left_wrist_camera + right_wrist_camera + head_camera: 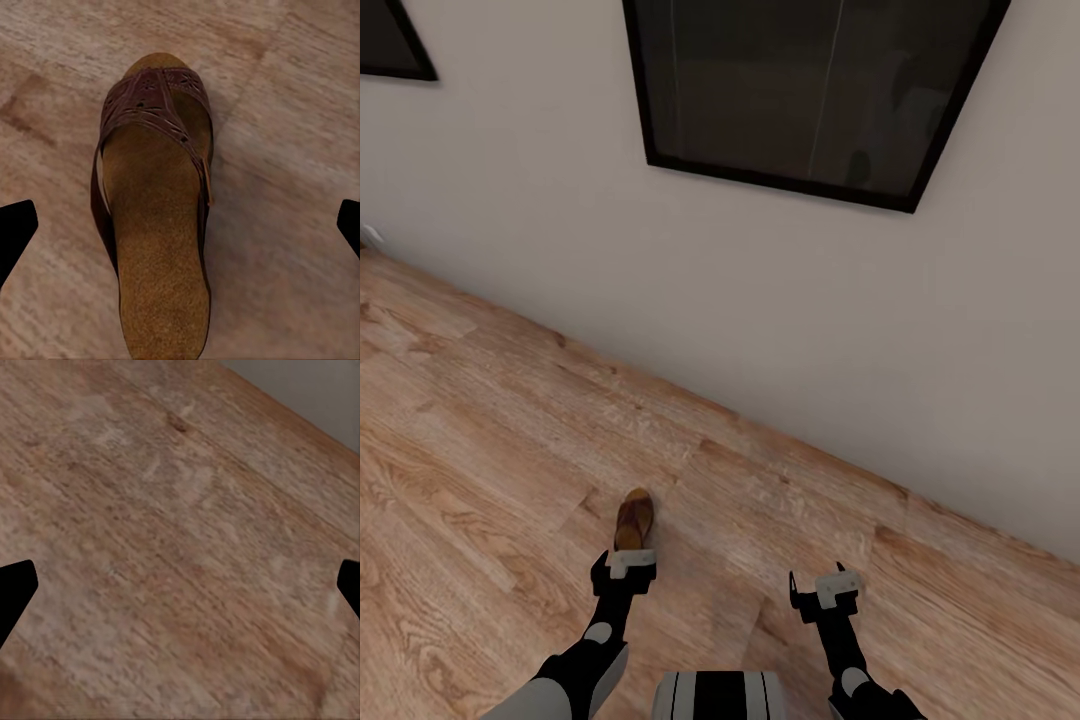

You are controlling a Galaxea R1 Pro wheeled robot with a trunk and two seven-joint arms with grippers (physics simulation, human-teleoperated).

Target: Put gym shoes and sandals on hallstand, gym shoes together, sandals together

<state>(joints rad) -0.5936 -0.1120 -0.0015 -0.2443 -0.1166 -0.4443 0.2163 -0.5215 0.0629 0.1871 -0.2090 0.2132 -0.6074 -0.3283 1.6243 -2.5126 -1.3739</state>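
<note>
Flat brown leather sandal with tan footbed (154, 217) lies on the light wood-plank corridor floor (480, 450), directly below the left tool (624, 572), which is spread wide and empty. Risk: fingers descend off-centre, nudging the sandal aside. Right tool (825, 590) open, empty.

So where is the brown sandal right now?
The sandal lies flat on the wooden floor, left of centre in the head view, just ahead of the open left end effector, whose wrist camera sees it.
</note>
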